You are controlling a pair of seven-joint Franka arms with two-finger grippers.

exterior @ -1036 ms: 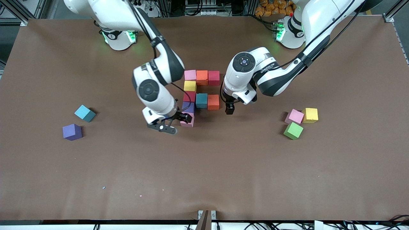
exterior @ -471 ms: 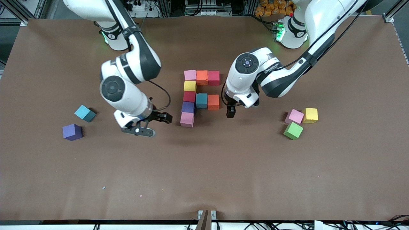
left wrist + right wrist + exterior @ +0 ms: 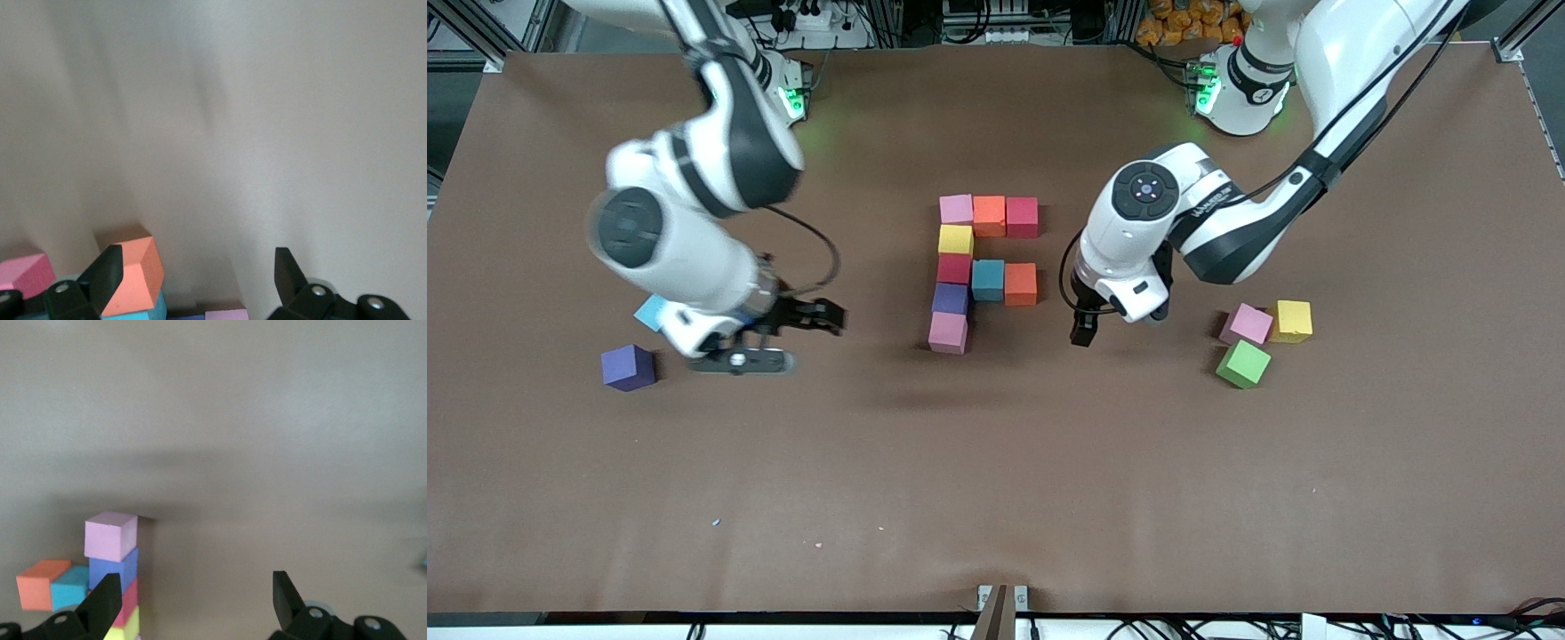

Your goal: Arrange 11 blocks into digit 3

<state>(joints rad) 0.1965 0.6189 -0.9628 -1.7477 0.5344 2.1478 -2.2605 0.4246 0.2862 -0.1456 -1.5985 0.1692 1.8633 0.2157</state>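
Pink block (image 3: 948, 332) ends our nine-cube figure at frame centre; our right gripper (image 3: 805, 318) and left gripper (image 3: 1084, 329) hang released.

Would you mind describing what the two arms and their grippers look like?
Both arms have glossy white shells with black bands at the joints and a dark round cap on the wrist. Black cables run along each one, and green lights glow at the bases. The left gripper and right gripper have black fingers; the wrist views show small silver screws at their mounts.
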